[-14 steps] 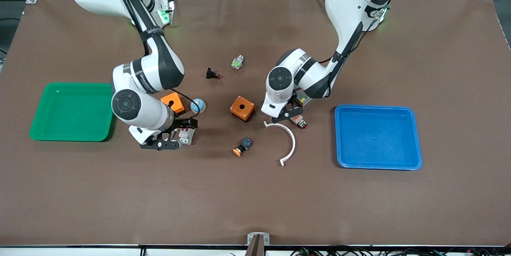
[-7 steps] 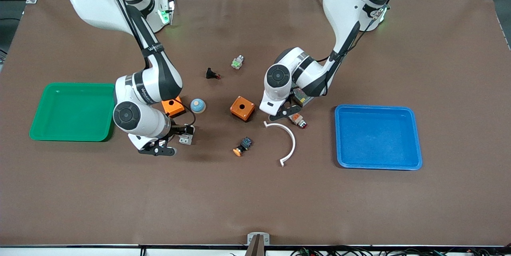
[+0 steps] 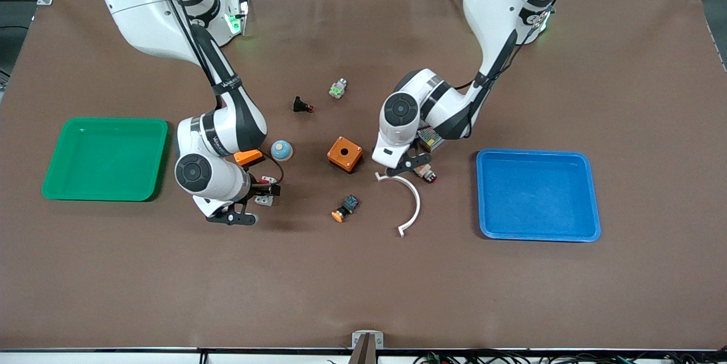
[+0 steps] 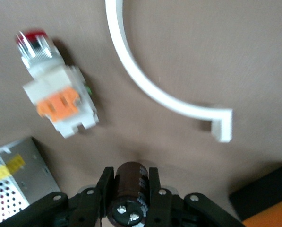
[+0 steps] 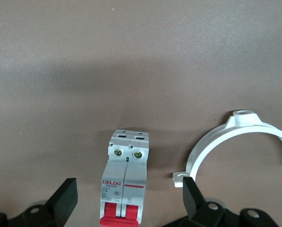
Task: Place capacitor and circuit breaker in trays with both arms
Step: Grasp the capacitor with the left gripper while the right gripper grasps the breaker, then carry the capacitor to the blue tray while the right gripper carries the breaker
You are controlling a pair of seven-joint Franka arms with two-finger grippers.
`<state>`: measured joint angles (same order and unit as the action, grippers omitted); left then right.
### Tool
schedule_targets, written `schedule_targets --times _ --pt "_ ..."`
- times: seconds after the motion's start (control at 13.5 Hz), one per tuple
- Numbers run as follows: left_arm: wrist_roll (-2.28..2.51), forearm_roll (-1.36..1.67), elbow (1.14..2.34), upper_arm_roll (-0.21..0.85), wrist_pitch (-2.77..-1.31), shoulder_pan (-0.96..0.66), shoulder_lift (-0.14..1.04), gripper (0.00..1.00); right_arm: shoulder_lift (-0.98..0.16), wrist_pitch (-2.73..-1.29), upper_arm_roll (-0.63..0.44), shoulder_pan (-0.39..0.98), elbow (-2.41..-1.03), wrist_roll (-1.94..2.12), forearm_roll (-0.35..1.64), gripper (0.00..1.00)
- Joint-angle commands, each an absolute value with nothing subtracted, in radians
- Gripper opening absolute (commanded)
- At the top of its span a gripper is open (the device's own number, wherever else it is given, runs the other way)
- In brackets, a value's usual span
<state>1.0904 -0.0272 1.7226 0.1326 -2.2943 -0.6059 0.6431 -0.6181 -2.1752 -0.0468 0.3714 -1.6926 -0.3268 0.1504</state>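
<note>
The capacitor (image 4: pixel 129 189), a dark cylinder with a silvery-marked end, sits clamped between the fingers of my left gripper (image 4: pixel 129 182). In the front view my left gripper (image 3: pixel 404 167) is low over the table, beside the white-and-orange lamp (image 3: pixel 425 171) and the end of the white arc (image 3: pixel 412 202); the capacitor is hidden there. The circuit breaker (image 5: pixel 126 184), white-grey with red levers, lies on the table between the wide-open fingers of my right gripper (image 5: pixel 127 191). In the front view the breaker (image 3: pixel 264 199) lies by my right gripper (image 3: pixel 250 203), with no finger touching it.
A green tray (image 3: pixel 105 158) lies at the right arm's end and a blue tray (image 3: pixel 537 193) at the left arm's end. Between the arms lie two orange boxes (image 3: pixel 344 154) (image 3: pixel 249 156), a blue dome (image 3: pixel 281 150), a black push-button (image 3: pixel 303 105), an orange-capped button (image 3: pixel 345 208) and a power supply (image 3: pixel 430 137).
My right wrist has come down toward the table, and its gripper stays open around the breaker. My left gripper moved slightly away and back.
</note>
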Motion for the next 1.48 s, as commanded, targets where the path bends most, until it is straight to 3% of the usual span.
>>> schedule_targets --times 0.0,0.15,0.44,0.67,0.89,1.19,1.41 --pt "1.008 -0.044 1.744 0.132 -2.231 -0.523 0.528 0.0 -0.63 -2.181 -0.043 0.371 -1.686 -0.336 0.166 0.85" --pt "0.852 -0.044 1.744 0.133 -2.169 -0.403 0.476 0.01 -0.632 -2.18 -0.041 0.371 -1.686 -0.336 0.166 0.61" --pt "0.657 -0.044 1.746 0.133 -2.085 -0.25 0.394 0.0 -0.63 -2.171 -0.041 0.371 -1.681 -0.337 0.167 0.3" --pt "0.56 -0.044 1.746 0.132 -2.051 -0.166 0.37 0.0 -0.598 -2.104 -0.041 0.364 -1.675 -0.336 0.167 0.26" --pt "0.424 -0.045 1.75 0.135 -2.039 -0.069 0.359 0.0 -0.484 -1.842 -0.048 0.299 -1.611 -0.324 0.164 0.25" --pt "0.28 -0.044 1.753 0.135 -2.043 0.033 0.368 0.0 -0.356 -1.608 -0.049 0.097 -1.608 -0.148 0.123 0.25" --pt "0.223 -0.043 1.77 0.14 -2.054 0.093 0.39 0.0 -0.339 -1.577 -0.048 -0.102 -1.638 0.09 0.039 0.25"
